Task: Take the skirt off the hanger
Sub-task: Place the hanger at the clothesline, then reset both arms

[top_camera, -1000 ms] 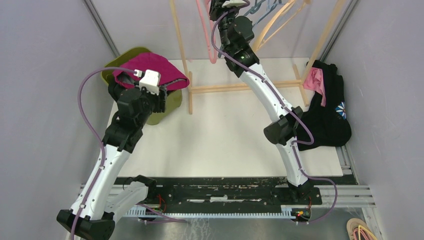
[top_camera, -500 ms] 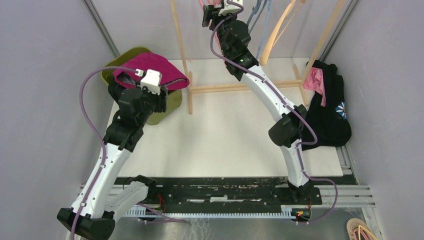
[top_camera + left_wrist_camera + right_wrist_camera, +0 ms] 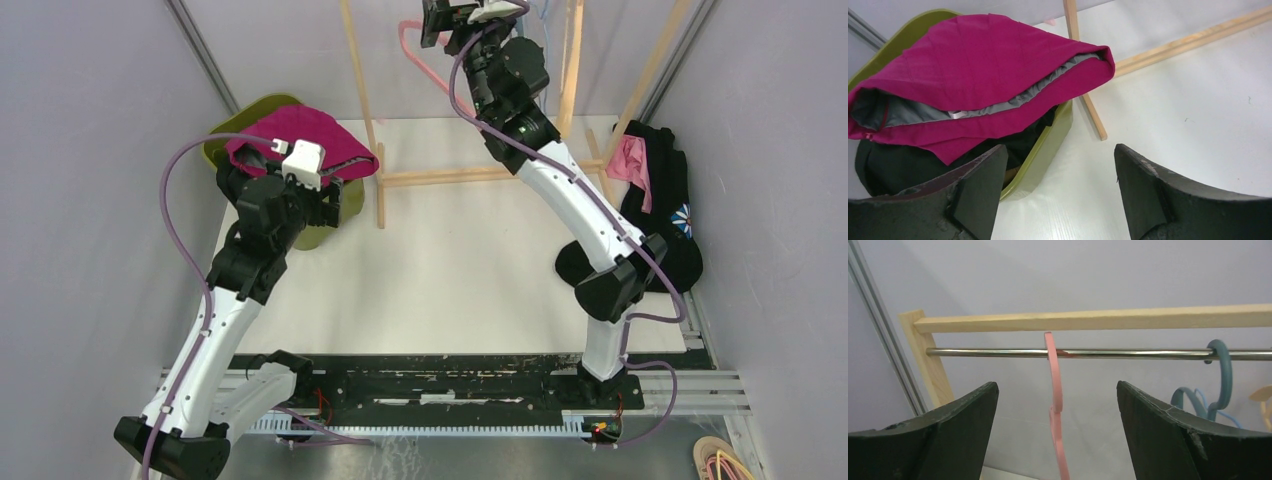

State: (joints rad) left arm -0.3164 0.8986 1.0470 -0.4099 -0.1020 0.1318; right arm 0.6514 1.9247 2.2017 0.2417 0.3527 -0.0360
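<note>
Rack: wooden rack point(image 3: 480, 175) stands at 12 o'clock on the table point(image 3: 450, 280). Its metal rail point(image 3: 1128, 354) runs 9-to-3 in the right wrist view.

Bin: green bin point(image 3: 918, 27) sits at 10 o'clock on the table, close in front of the left arm.

Skirt: the magenta skirt point(image 3: 300, 140) is draped over the top of the bin, grey lining showing at the fold. Its long axis runs roughly 9-to-3, tipped a little toward 2 in the left wrist view. From the left claw point(image 3: 1059, 150) it lies toward 11 o'clock, near, and nothing touches it. The left arm is much the nearer; the right is well apart, up at the rail.

Hanger: the pink hanger point(image 3: 1050, 355) hooks over the rail, bare (no cloth on what shows of it). A blue hanger point(image 3: 1220, 360) hangs further toward 3 o'clock.

Claws: the left claw's jaws are spread wide and hold nothing, bin edge and table visible between them. The right claw point(image 3: 1056, 386) is also wide open. The pink hanger's neck stands in its gap, clear of both fingers.

Judgement: skirt off, hanger rehung. Both claws look free to pull back.
</note>
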